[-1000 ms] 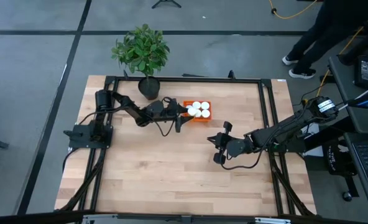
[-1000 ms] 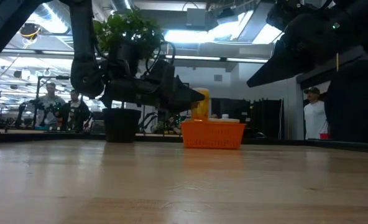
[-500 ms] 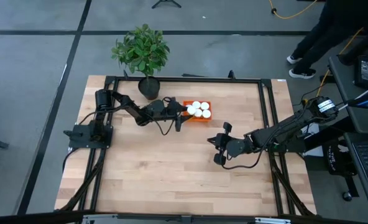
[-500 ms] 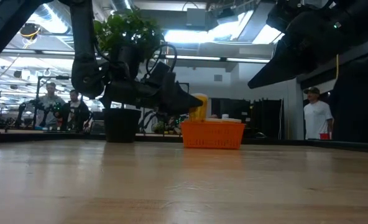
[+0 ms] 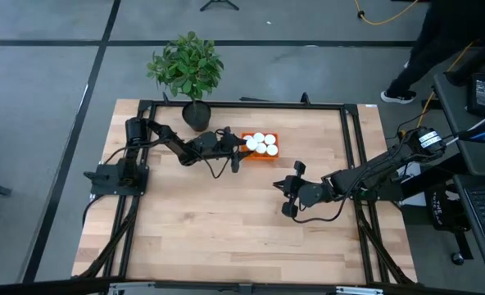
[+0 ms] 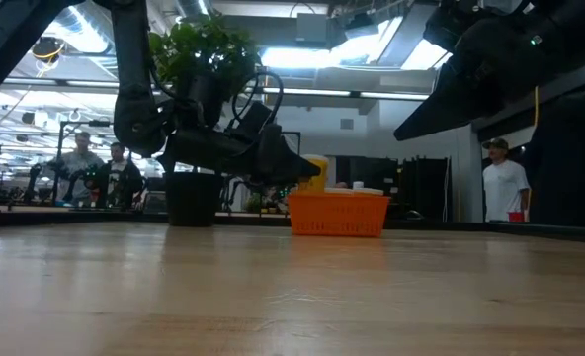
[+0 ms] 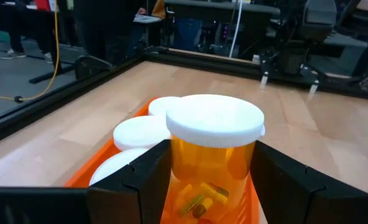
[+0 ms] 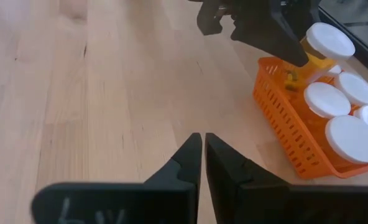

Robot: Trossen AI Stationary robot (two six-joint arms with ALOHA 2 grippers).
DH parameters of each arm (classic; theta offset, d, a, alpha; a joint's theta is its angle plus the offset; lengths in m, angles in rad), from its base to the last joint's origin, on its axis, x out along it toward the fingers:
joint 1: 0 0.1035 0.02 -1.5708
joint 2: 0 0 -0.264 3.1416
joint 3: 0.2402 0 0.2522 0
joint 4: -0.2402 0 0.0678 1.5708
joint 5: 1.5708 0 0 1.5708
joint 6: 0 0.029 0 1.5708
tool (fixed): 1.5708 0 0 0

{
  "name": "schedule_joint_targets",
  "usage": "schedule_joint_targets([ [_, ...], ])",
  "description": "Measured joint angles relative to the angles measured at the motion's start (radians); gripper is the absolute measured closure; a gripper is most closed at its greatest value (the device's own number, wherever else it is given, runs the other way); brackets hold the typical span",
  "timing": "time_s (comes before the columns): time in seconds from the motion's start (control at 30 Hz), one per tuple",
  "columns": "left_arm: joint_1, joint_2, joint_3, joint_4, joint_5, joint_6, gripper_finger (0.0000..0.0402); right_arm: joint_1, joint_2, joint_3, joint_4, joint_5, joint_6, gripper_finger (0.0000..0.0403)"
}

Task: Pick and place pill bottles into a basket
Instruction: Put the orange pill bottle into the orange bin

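Left gripper point(image 7: 212, 186) pinching one unlabelled pill bottle point(image 7: 213, 155) above the basket point(image 8: 283, 127), five white caps inside; right gripper point(image 8: 202, 158) pressed together at 4 o'clock

Premises: a robotics laboratory or test hall. A wooden table point(image 5: 226, 221) edged by a black metal frame point(image 5: 353, 172) stands on a grey floor marked with dark tape lines point(image 5: 91, 74). Loose cabling point(image 5: 373, 15) runs across the floor. A potted plant point(image 5: 187, 70) sits at the table's far edge. The low view shows a large open hall with ceiling light panels point(image 6: 302, 57), racks of equipment, and several people standing in the background point(image 6: 500, 188). A desk with electronics point(image 5: 480, 90) adjoins the table.
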Motion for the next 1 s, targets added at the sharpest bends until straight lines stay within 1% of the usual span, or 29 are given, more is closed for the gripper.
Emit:
schedule_joint_targets([
  [0.5,-0.002,0.0,-0.001,-0.031,0.004,0.033,0.02,0.0,0.0,0.0,0.0,0.0,0.0,0.0377],
  [0.87,-0.002,0.0,-0.001,-0.031,0.004,0.024,0.0166,0.0,0.0,0.0,0.0,-0.001,0.0,0.0377],
  [1.0,-0.002,0.0,-0.001,-0.039,0.004,0.022,0.0162,0.0,0.0,0.0,0.0,-0.001,0.0,0.0377],
])
